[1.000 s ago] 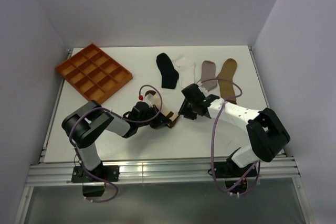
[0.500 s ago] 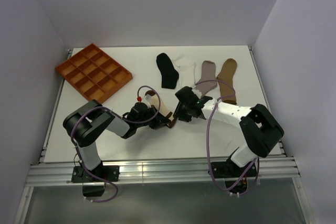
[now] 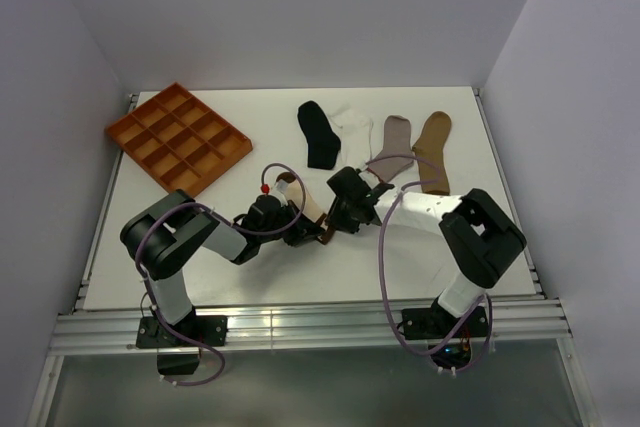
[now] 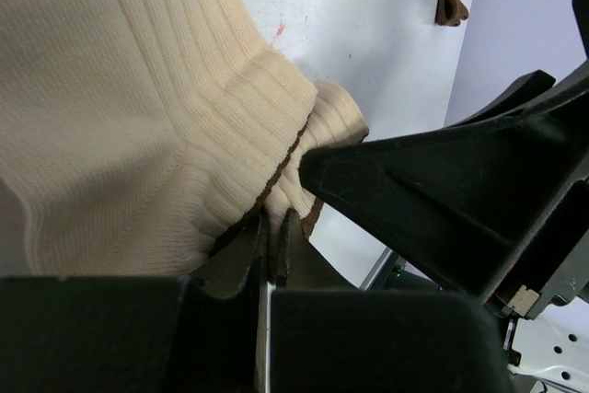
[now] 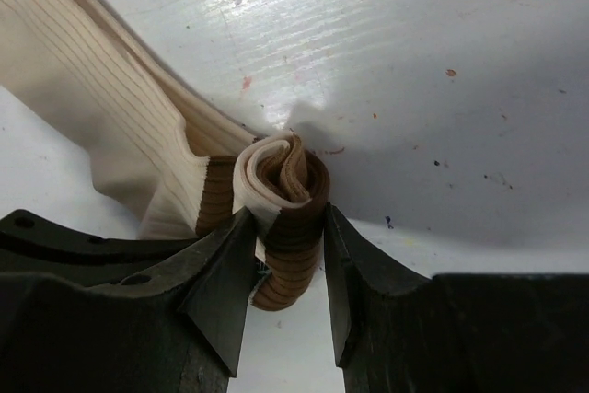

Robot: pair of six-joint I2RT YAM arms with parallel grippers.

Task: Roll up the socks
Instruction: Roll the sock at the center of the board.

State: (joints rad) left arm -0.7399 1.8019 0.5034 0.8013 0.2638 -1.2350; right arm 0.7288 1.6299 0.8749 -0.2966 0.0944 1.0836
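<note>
— What is seen nearest on the table [image 3: 250, 282]?

— The cream sock [image 3: 312, 209] with brown bands is seen first. It is laid near the middle of the table, between the two claws, and it is nearer than all the other socks.

— How is the left claw [image 4: 272, 246] set?

— Its jaws are pressed together. A fold of the cream cloth is pinched between them.

— And the right claw [image 5: 285, 218]?

— It is open around the brown end of the same sock. That end is curled up into a small roll, and one finger is held on each side of the roll. The rest of the sock is spread out toward the far left.

— What is found farther back?

— Four socks are laid flat in a row, apart from the claws. From left to right they are the black sock [image 3: 318, 134], the white sock [image 3: 353, 135], the grey sock [image 3: 395, 141] and the tan sock [image 3: 433, 151]. The black and white ones are placed just beside each other.

— What is seen at the far left?

— An orange tray [image 3: 215, 115] is set there, turned at a slant. It is split into many small boxes.
</note>
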